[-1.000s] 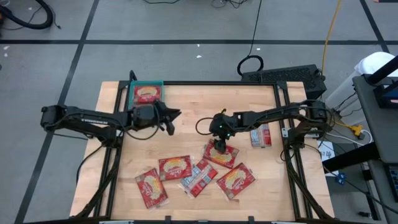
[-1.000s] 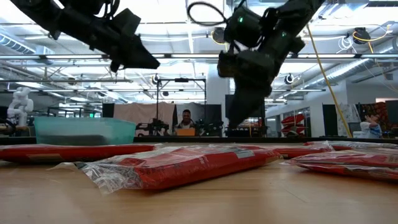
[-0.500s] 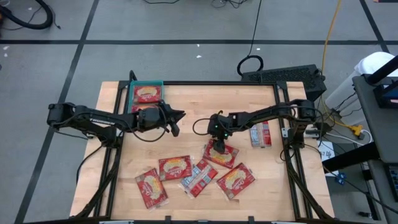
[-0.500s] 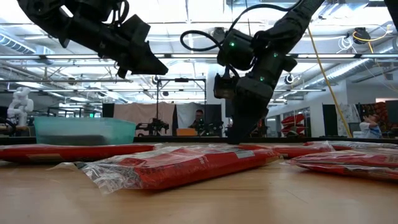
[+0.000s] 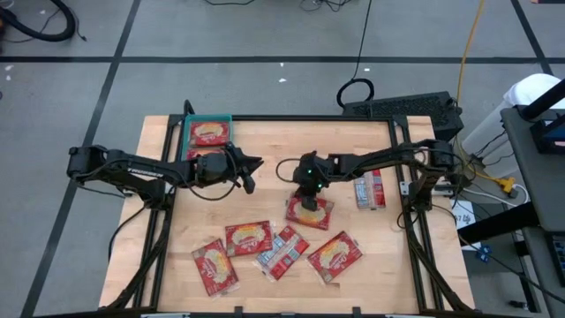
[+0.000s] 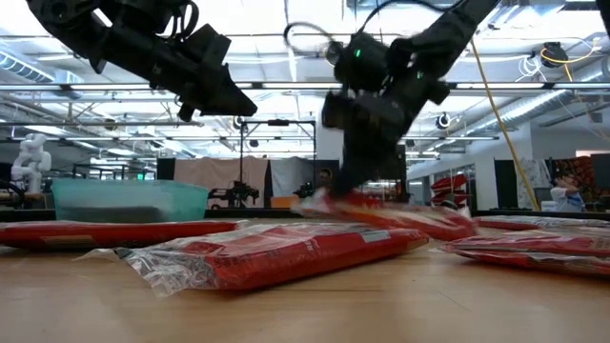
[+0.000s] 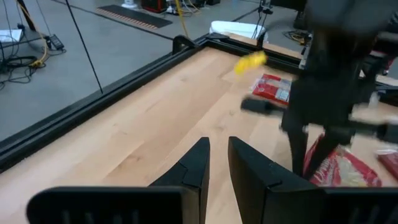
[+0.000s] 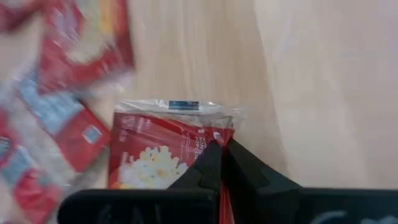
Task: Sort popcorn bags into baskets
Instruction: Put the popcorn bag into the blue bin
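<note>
Wooden table (image 5: 265, 150) carried the teal basket (image 5: 189, 131) at 10 o'clock, two popcorn bags (image 5: 209, 132) inside. Left gripper (image 5: 251, 170) hung just R of basket, fingers nearly together, holding nothing. Right gripper (image 5: 309, 200), near centre, had clamped a red bag (image 5: 310, 211), lifted off the wood. Four bags (image 5: 281, 252) lay at 6 o'clock; another (image 5: 370, 190) at 3.

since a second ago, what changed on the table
The right gripper closed on a popcorn bag and lifted one end off the table, dragging it slightly toward the table's middle. The left gripper edged a little toward the middle early on, then hung still, shut and empty. The tray and the other bags stayed put.
</note>
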`<control>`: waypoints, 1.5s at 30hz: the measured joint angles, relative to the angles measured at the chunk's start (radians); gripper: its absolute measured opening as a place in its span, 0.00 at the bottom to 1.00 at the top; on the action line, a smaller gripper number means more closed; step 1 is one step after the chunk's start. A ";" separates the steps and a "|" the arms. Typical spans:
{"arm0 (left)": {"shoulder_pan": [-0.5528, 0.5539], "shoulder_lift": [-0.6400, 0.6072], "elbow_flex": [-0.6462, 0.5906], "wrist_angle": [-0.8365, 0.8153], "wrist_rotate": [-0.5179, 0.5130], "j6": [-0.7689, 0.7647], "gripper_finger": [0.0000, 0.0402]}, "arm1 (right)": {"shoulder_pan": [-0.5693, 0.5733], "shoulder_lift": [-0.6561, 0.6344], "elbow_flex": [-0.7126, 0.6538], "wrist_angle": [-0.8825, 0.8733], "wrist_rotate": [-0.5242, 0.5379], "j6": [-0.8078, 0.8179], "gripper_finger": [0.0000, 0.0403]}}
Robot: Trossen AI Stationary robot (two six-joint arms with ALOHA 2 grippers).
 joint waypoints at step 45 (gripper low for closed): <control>-0.073 0.432 -0.004 0.609 0.022 0.271 0.04 | -0.015 -0.291 0.002 0.473 0.366 -0.188 0.00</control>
